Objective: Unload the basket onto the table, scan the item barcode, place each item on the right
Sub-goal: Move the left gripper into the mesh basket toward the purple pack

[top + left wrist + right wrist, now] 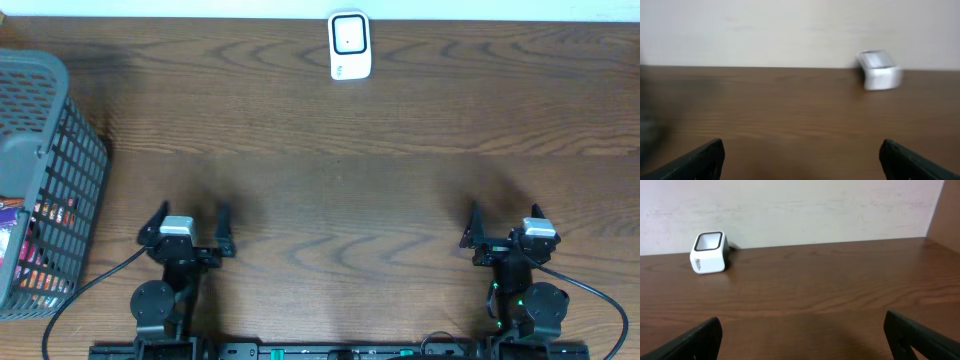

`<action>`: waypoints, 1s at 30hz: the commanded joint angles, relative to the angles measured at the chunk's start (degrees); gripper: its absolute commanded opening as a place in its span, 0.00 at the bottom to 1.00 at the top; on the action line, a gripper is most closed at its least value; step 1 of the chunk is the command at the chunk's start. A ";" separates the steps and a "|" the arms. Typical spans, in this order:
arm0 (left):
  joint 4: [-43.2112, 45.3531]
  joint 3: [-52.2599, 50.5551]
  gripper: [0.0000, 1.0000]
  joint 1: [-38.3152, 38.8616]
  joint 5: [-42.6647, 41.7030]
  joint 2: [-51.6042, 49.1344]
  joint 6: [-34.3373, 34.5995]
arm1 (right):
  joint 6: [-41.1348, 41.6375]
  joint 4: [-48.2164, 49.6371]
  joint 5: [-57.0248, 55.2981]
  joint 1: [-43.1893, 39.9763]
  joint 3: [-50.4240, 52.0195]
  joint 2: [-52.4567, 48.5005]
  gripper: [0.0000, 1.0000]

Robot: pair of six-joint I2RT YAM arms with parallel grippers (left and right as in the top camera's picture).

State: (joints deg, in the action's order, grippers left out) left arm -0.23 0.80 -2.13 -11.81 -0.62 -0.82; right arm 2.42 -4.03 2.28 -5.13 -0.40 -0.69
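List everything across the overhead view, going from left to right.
grey basket → left tool → white scanner → right tool

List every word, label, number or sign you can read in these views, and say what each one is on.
No text here is legible.
scanner: small dark print on its side, too small to read.
packets in the basket: colourful print, too blurred to read.
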 commanded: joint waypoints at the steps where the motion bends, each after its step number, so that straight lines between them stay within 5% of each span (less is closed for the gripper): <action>1: -2.12 -0.52 0.98 0.24 -27.04 0.35 17.25 | 0.74 -0.26 -0.66 -0.31 0.09 0.15 0.99; 3: -1.27 -0.52 0.98 0.22 -36.17 0.35 24.00 | 0.74 -0.26 -0.66 -0.31 0.09 0.15 0.99; 8: 4.46 -0.52 0.98 0.22 -37.68 0.35 30.67 | 0.74 -0.26 -0.66 -0.31 0.09 0.15 0.99; 14: 36.61 0.33 0.98 0.22 -38.80 0.33 41.77 | 0.74 -0.24 -0.66 -0.31 0.09 0.15 0.99; 17: 45.64 3.58 0.98 0.22 -33.79 0.33 42.05 | 0.74 -0.26 -0.66 -0.31 0.09 0.15 0.99; 23: 44.46 14.56 0.98 0.22 -28.83 -3.85 36.61 | 0.74 -0.24 -0.66 -0.31 0.09 0.15 0.99; 30: 44.02 32.20 0.98 0.15 -27.47 -20.39 28.81 | 0.74 -0.26 -0.66 -0.31 0.09 0.15 0.99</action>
State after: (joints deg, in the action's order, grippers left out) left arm 43.77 26.15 -2.04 -41.17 -14.70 32.88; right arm 2.55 -4.05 1.87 -5.13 -0.40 -0.71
